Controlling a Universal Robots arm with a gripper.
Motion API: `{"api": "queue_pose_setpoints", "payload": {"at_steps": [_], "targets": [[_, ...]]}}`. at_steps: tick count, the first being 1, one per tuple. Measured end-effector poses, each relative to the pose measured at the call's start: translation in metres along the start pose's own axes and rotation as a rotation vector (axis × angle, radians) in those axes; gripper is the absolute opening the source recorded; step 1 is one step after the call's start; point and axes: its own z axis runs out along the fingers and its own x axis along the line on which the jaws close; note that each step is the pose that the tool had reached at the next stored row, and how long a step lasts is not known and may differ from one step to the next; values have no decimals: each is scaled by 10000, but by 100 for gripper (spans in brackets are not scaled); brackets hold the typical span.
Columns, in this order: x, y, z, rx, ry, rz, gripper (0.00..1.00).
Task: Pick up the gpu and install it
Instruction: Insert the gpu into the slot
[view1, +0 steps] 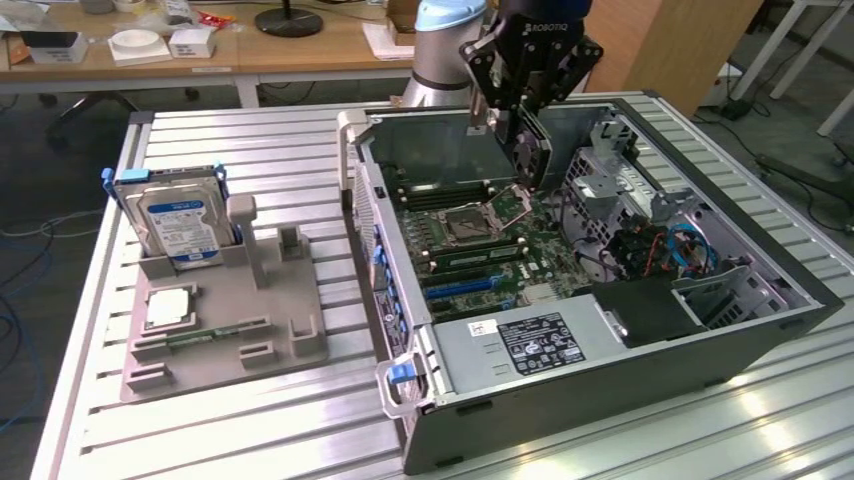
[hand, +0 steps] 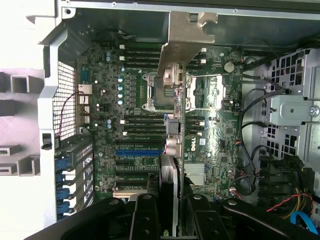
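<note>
In the exterior view the gripper (view1: 525, 105) hangs at the upper middle of the frame, above the far end of the open computer case (view1: 574, 420). It is clamped on the gpu (view1: 530, 160), which hangs edge-down from the jaws and reaches into the case above the motherboard (view1: 494, 250). Well apart, toward the exterior view's left, the silver hard drive (view1: 176, 225) stands in a grey fixture (view1: 254, 320) on the slatted table (view1: 267, 140). In the wrist view the gripper (hand: 170, 210) has a dark finger (hand: 145, 215) on each side of the gpu (hand: 172, 165), seen edge-on as a slim strip. Its metal bracket (hand: 186, 35) is at the end away from the fingers, and the motherboard (hand: 130, 130) and its blue slot (hand: 137, 151) lie beneath. The card looks light and stiff but fragile. A hold across its flat faces near the top edge, as here, seems right, clear of the contact edge and components. It may pivot between the pads if nudged sideways.
</note>
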Motion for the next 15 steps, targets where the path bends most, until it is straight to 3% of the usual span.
{"api": "queue_pose_setpoints", "payload": {"at_steps": [15], "targets": [[0, 0, 0, -91, -28, -1742, 27]]}}
